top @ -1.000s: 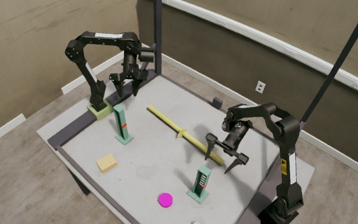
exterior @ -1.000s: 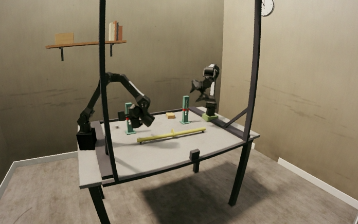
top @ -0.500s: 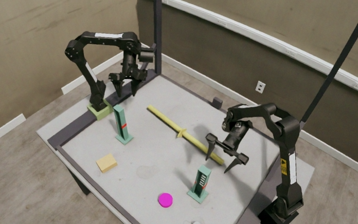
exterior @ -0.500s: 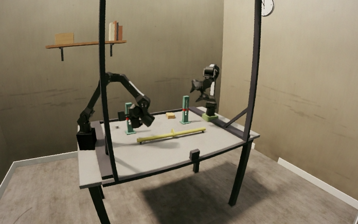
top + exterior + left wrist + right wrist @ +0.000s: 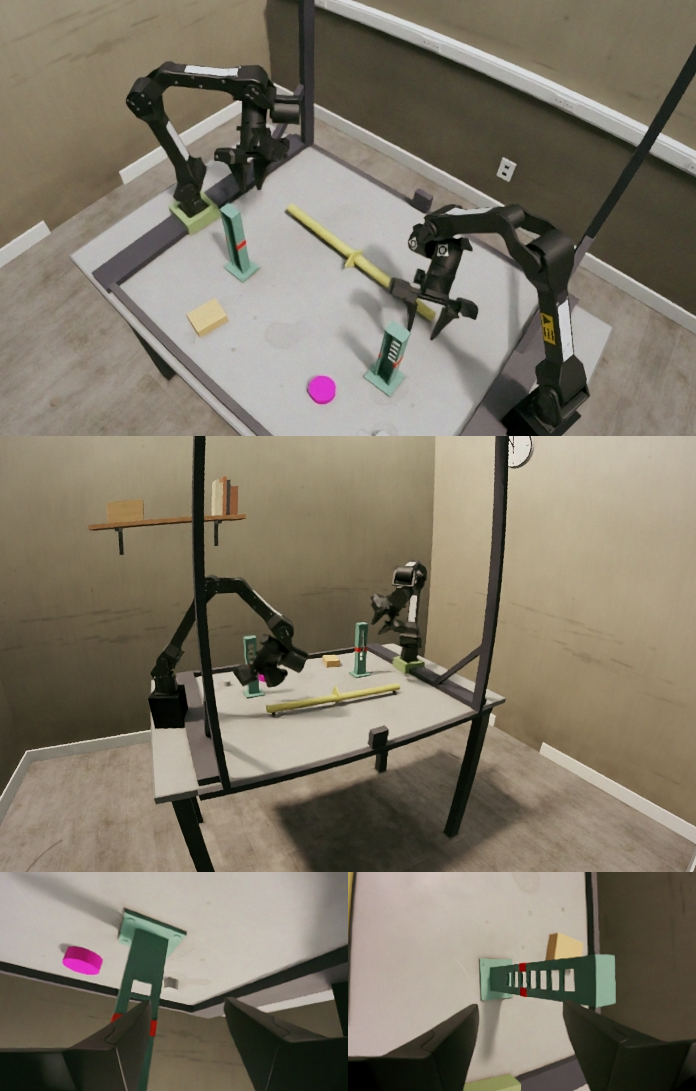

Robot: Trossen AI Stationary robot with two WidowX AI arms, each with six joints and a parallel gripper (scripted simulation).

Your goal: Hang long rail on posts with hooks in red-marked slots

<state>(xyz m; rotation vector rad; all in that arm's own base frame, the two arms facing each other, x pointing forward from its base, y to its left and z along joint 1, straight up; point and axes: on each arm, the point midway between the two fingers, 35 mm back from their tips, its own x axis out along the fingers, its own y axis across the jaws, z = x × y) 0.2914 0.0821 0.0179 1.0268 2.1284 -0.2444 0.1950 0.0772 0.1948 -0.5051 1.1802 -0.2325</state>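
Left end effector [image 5: 422,332] [image 5: 257,677] [image 5: 187,1002] and right end effector [image 5: 250,188] [image 5: 378,626] [image 5: 521,1009] are standing half open, gripping nothing; you're needing matched grips near the rail's [image 5: 328,237] [image 5: 308,701] [image 5: 349,896] ends, lifting level.

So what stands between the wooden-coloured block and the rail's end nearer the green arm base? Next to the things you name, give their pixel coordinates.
One green post [image 5: 241,251] [image 5: 356,656] [image 5: 583,980]; both the top and exterior views show it.

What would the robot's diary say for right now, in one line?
Rail: on table, unhung | posts: upright, bearing nothing | left gripper: open, empty | right gripper: open, empty
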